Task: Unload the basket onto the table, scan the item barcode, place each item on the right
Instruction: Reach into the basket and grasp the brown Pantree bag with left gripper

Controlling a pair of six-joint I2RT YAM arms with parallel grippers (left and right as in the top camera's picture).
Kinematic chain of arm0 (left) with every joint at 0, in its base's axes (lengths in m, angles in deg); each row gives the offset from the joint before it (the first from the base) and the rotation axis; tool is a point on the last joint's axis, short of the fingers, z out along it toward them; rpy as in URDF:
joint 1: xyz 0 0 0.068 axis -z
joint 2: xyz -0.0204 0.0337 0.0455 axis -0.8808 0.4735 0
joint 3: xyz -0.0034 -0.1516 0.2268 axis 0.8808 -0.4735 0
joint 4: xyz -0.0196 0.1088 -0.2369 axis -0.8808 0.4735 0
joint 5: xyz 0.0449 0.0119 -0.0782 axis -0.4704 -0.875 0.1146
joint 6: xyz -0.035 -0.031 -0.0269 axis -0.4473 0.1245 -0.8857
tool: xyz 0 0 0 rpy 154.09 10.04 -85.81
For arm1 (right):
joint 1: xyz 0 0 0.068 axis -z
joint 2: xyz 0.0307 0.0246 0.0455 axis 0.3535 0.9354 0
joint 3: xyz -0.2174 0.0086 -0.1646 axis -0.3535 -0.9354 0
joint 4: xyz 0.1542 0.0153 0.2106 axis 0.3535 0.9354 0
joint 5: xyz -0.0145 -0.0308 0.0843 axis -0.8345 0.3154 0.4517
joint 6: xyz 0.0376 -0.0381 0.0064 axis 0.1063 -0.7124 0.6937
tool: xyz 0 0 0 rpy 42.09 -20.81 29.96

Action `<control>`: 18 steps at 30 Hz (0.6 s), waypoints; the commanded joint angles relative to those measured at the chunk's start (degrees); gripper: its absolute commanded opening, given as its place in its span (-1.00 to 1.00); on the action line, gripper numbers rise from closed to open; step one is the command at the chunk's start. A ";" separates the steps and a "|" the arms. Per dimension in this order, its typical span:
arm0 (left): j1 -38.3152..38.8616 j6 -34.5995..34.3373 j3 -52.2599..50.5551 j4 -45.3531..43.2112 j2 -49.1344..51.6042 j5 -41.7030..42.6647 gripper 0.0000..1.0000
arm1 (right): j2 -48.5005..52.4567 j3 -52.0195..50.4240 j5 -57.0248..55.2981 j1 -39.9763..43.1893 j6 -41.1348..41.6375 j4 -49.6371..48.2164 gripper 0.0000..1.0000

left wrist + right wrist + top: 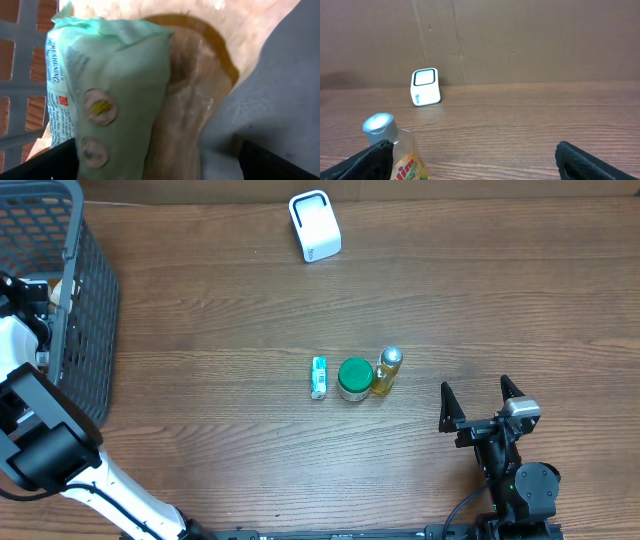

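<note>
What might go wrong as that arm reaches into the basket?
The left gripper, jaws open, hangs over a soft green packet lying against a crinkly tan bag; it may pinch both or slip. The mesh wall of the basket is close and might snag a finger.

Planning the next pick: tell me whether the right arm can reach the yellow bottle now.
Probably yes. The right gripper is open, the yellow bottle sits just ahead to its left, and nothing stands between them.

A brown wood-grain table (200,330) runs back to a plain brown wall (545,40).
</note>
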 commanded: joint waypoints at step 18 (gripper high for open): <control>5.55 0.22 1.68 0.92 1.53 -10.93 0.99 | -0.42 -0.59 -0.13 -0.22 0.42 -0.22 1.00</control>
